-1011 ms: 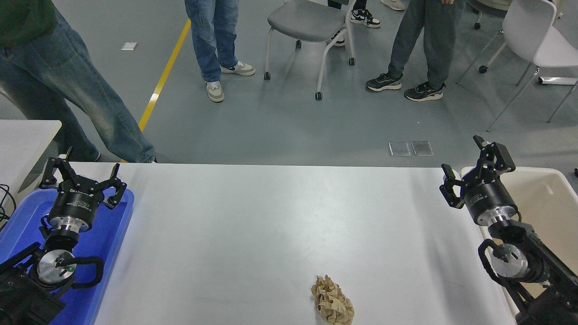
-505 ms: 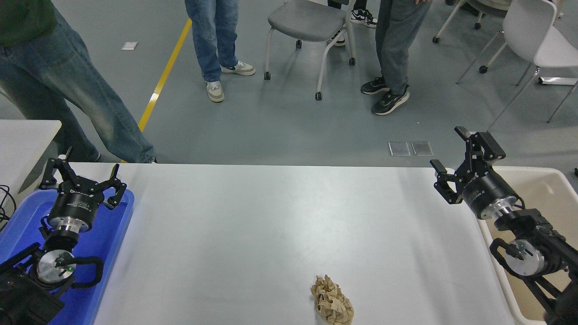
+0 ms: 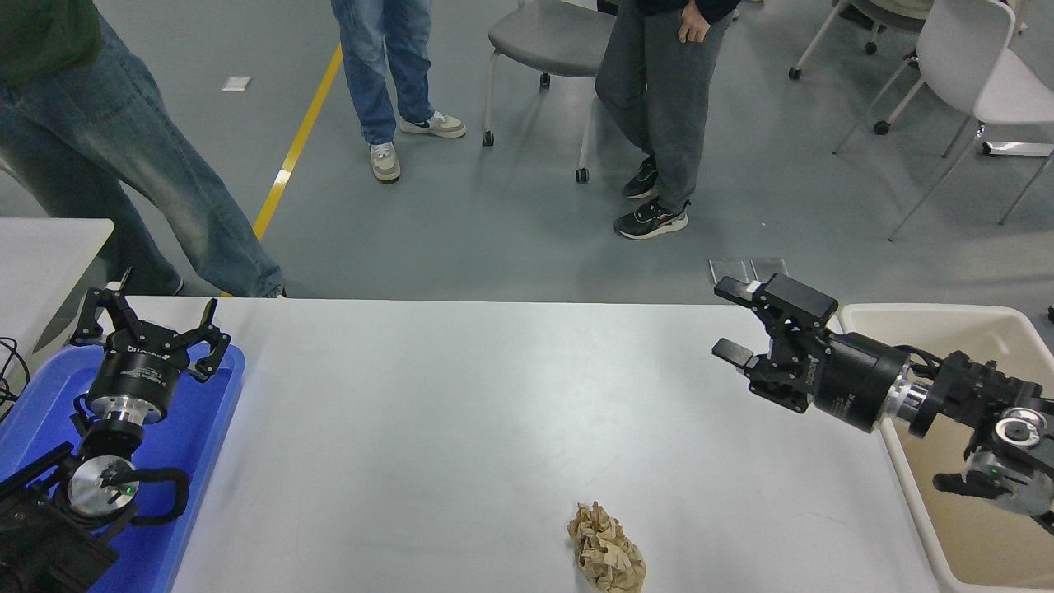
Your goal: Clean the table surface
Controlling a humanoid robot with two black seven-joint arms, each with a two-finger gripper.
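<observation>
The table surface (image 3: 461, 412) is a wide white-grey top filling the lower picture. A crumpled brown paper ball (image 3: 606, 558) lies on it near the front edge, right of centre. My right gripper (image 3: 729, 321) hovers open over the table's right end, pointing left, well behind and to the right of the paper, with nothing between its fingers. My left gripper (image 3: 148, 317) is parked open above a blue tray at the lower left.
A blue tray (image 3: 216, 428) lies at the table's left end. A beige tub (image 3: 980, 329) stands off the right end. A smaller white table's corner (image 3: 49, 247) shows at left. Three people and chairs (image 3: 552, 41) are beyond the far edge.
My right arm has swung from above the tub leftward and a little higher, its gripper turning to point left over the table. A person in grey trousers has walked left. The left arm is still.
</observation>
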